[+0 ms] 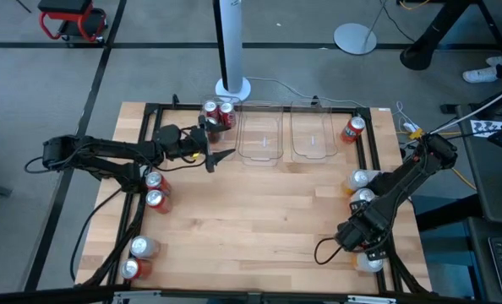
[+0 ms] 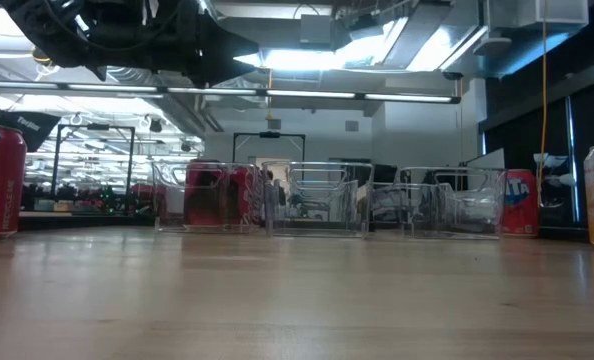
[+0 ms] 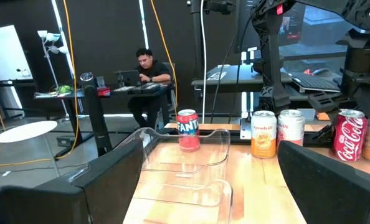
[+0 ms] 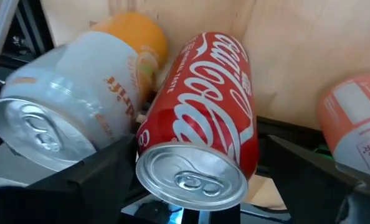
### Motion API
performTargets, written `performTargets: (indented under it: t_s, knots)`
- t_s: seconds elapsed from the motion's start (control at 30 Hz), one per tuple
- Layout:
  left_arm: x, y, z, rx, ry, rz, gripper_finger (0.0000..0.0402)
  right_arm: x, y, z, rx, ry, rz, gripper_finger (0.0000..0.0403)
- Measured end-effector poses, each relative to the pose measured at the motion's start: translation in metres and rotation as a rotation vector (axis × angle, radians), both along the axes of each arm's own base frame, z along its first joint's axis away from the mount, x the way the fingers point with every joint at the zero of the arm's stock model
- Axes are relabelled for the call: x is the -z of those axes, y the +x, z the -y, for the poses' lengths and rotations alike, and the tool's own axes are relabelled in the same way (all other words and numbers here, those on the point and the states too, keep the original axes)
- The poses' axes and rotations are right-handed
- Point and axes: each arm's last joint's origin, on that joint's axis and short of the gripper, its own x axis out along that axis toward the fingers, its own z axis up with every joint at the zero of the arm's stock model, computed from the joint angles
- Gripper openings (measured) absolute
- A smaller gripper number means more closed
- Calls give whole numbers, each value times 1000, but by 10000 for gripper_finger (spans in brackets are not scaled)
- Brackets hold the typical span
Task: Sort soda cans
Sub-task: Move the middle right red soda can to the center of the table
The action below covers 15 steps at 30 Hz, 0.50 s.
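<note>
Only the right wrist view shows it — right gripper point(image 4: 191, 214) fingers spread around a red can point(image 4: 200, 124).

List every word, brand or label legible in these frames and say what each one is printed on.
"Coca-Cola": red can lying between the right end effector's fingers.
"Fanta": red-orange can beyond the clear bins.
"Coca-Cola": red can at the table's right side.
Orange script on the pale can: unreadable.
Small print on the orange-and-white can: too blurred.
</note>
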Motion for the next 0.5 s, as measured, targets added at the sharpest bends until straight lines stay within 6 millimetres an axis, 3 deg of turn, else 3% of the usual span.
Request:
performTargets:
  t_s: [0.27,0.5]
  knots:
    - [0,0,0,0,0,-1,359,16,-6,5,-12,0,-51,344]
    - [0,0,0,0,0,-1,359,16,-6,5,-35,5,-50,292]
